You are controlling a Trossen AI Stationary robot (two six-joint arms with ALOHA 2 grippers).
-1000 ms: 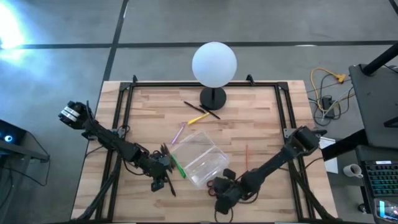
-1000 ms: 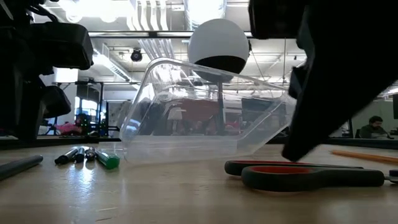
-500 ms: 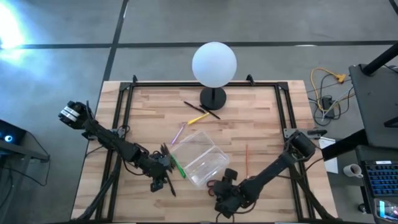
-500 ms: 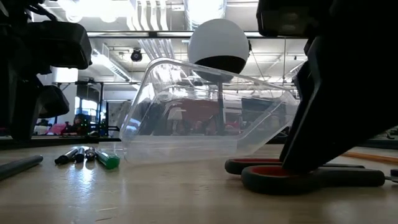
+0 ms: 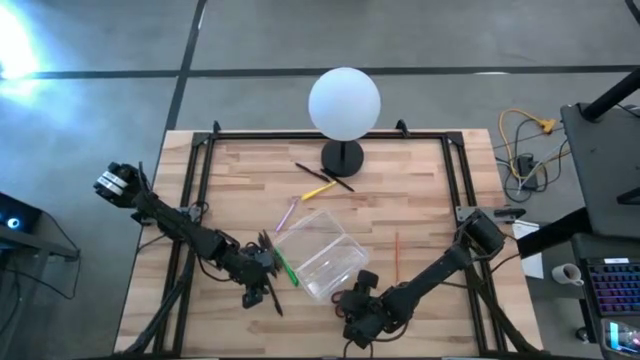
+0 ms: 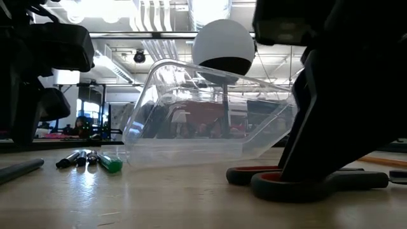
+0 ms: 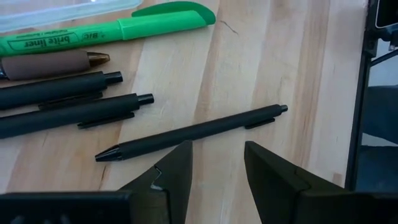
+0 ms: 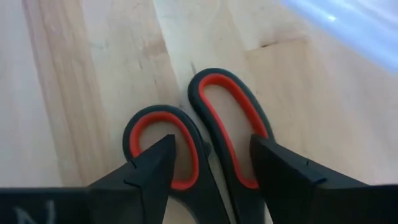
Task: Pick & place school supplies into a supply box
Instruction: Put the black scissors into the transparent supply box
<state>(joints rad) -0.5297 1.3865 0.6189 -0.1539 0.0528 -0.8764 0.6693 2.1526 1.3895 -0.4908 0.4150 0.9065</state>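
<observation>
The red-handled scissors (image 8: 211,124) lie flat on the table near its near edge, in front of the clear supply box (image 5: 318,255). My right gripper (image 8: 212,142) is open and low over their handle loops. My left gripper (image 7: 217,149) is open just above the table to the box's left, with a black pen (image 7: 193,132) lying across in front of its fingertips. Beyond that pen lie two more black pens (image 7: 62,87), a brown pen (image 7: 50,62) and a green highlighter (image 7: 106,34) beside the box wall. My right gripper comes at the scissors from above. One fingertip (image 8: 163,149) is over the small handle loop (image 8: 140,134), and the other (image 8: 264,152) is by the outer side of the large loop (image 8: 239,118). I cannot tell whether they touch. The scissors lie flat on the table.
A white globe lamp (image 5: 344,105) on a black base stands at the far edge. Black and yellow pens (image 5: 322,181) lie near its base. A pink pen (image 5: 287,213) lies far-left of the box and an orange pencil (image 5: 397,252) to its right. Black frame rails edge the table.
My right gripper has moved down and slightly toward the table's near-left, coming low over the scissors' handles. It stayed open. The left arm has kept still.
</observation>
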